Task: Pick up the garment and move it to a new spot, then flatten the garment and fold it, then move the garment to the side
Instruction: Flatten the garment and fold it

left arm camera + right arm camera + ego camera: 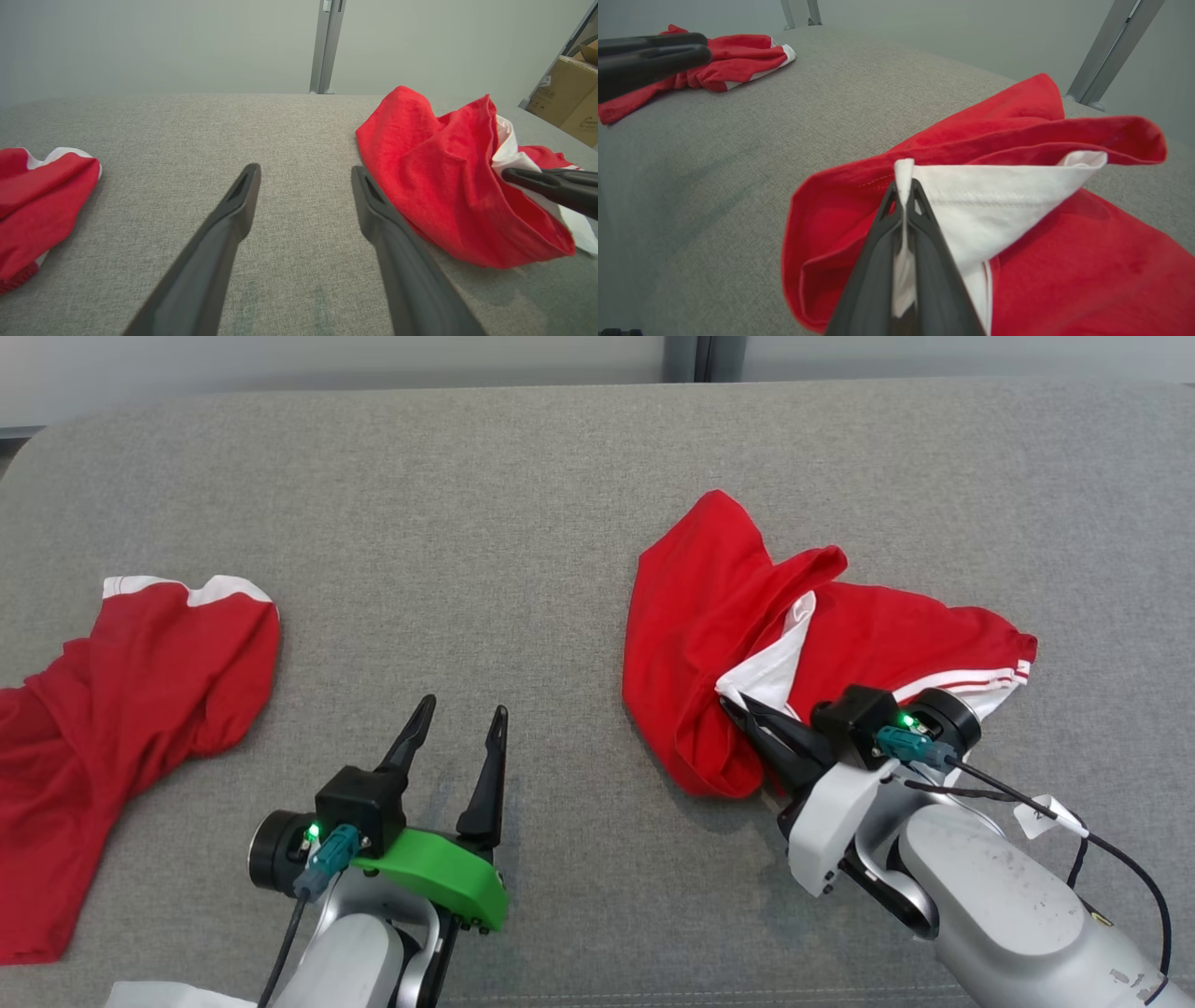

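Lower centre, the right gripper [905,186] pinches the white hem [994,191] of the red garment [1064,280] heaped lower right, presumably to lift it; the left gripper [709,47], upper left, waits, fingers spread.

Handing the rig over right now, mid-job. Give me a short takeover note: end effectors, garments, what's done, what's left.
Right end effector: shut on the white edge of the crumpled red garment, which lies at the right of the grey surface.
Left end effector: open, empty, over bare surface.
Second red garment: at the left edge, not held.
Done: grasp made.
Left: move it to a new spot, flatten, fold, set aside.
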